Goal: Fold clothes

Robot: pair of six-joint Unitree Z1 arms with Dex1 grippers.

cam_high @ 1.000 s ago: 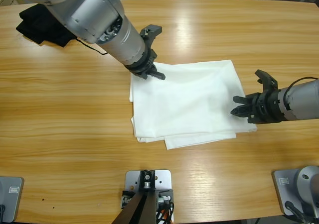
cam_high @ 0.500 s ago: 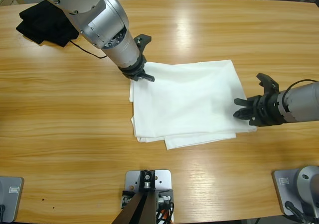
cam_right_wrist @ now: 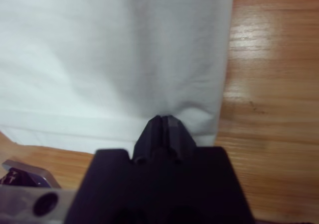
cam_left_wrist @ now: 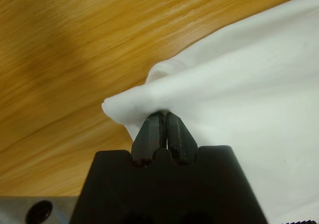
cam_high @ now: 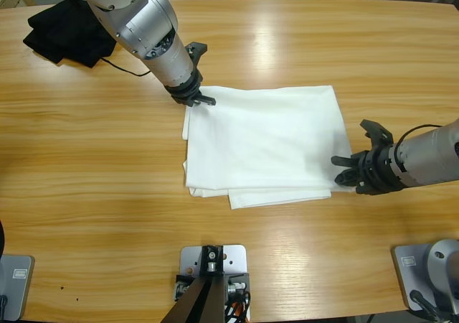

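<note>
The white T-shirt (cam_high: 262, 147) lies folded into a rough rectangle at the middle of the table. My left gripper (cam_high: 199, 100) comes in from the upper left and is shut on the shirt's far left corner; the left wrist view shows the jaws (cam_left_wrist: 163, 118) pinching a raised fold of white cloth (cam_left_wrist: 249, 74). Reaching in from the right edge, my right gripper (cam_high: 338, 172) is shut on the shirt's near right corner, with white cloth (cam_right_wrist: 99, 45) bunched at its tips (cam_right_wrist: 163, 122). The black garment (cam_high: 68, 32) sits crumpled at the far left corner, partly under the left arm.
The wooden table (cam_high: 107, 194) stretches bare to the left of and in front of the shirt. A thin black cable (cam_high: 129, 68) trails from the left arm across the wood near the black garment.
My left gripper has moved left and toward the far edge, drawing the shirt's corner with it. The right gripper has shifted slightly nearer. The whole shirt has slid a little left.
</note>
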